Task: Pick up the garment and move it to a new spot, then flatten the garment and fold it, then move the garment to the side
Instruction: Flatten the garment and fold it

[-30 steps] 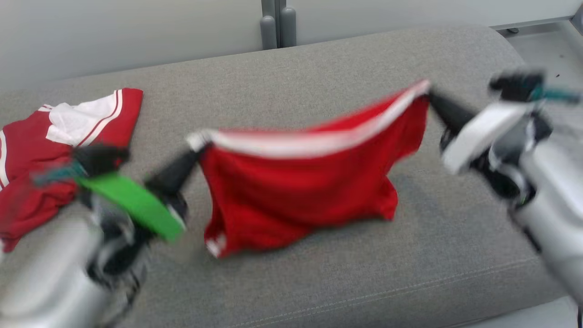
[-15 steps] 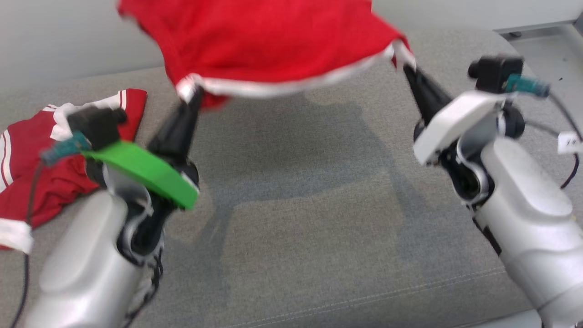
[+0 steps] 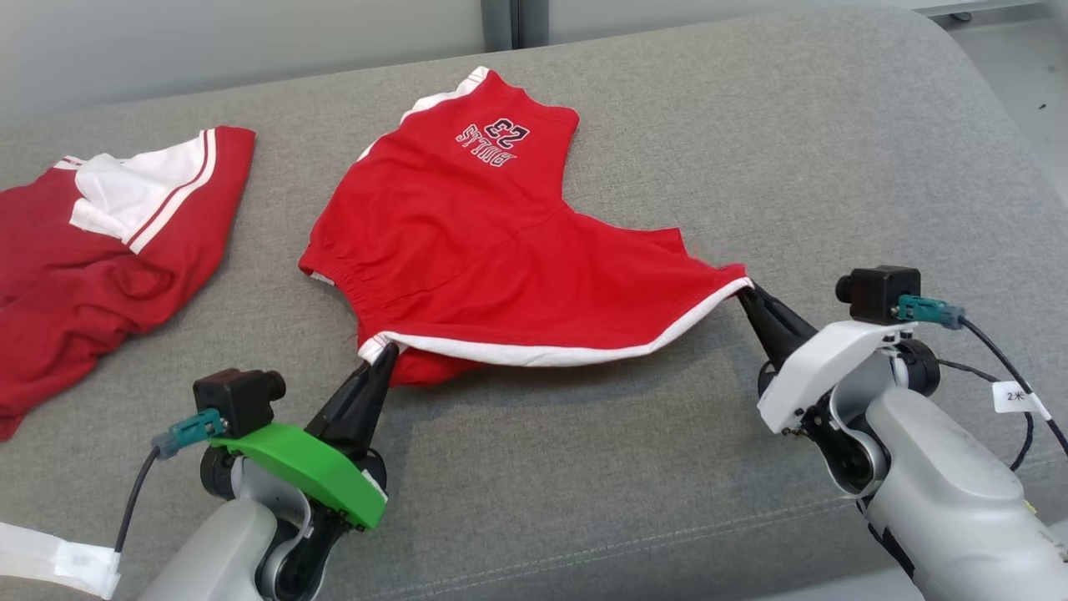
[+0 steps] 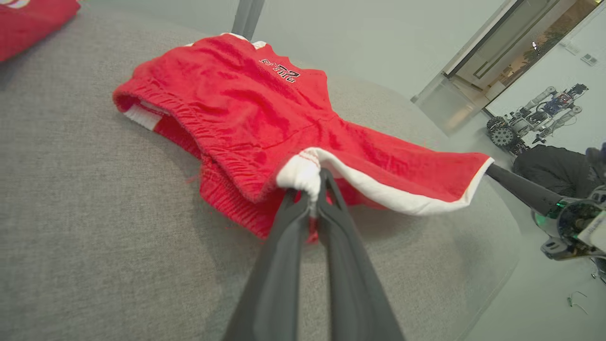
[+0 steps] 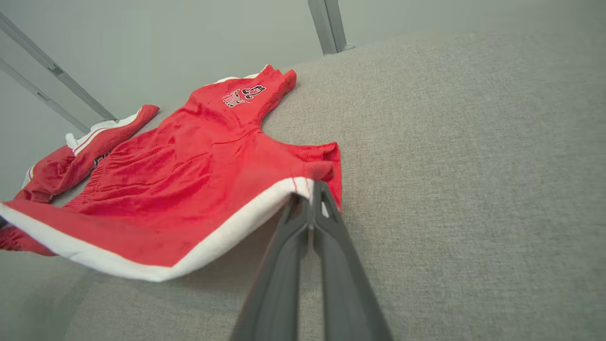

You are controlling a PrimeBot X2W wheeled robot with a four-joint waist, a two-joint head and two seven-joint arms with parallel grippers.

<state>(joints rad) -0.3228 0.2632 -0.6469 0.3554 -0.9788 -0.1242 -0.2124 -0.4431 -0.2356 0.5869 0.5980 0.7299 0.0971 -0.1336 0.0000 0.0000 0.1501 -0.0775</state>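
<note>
Garment (image 3: 501, 242) between left claw (image 3: 388, 349), right claw (image 3: 743, 292) (clamped)

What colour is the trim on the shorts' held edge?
White trim; best seen in the right wrist view.

Grey woven cushion (image 3: 584, 501) spreading wide, crumpled red-and-white jersey (image 3: 108, 275) lying at its left end, pale wall (image 3: 209, 42) behind, grey upright post (image 3: 501, 21) at the far edge, another wheeled robot (image 4: 521, 123) standing well off on pale floor (image 4: 521, 293).
</note>
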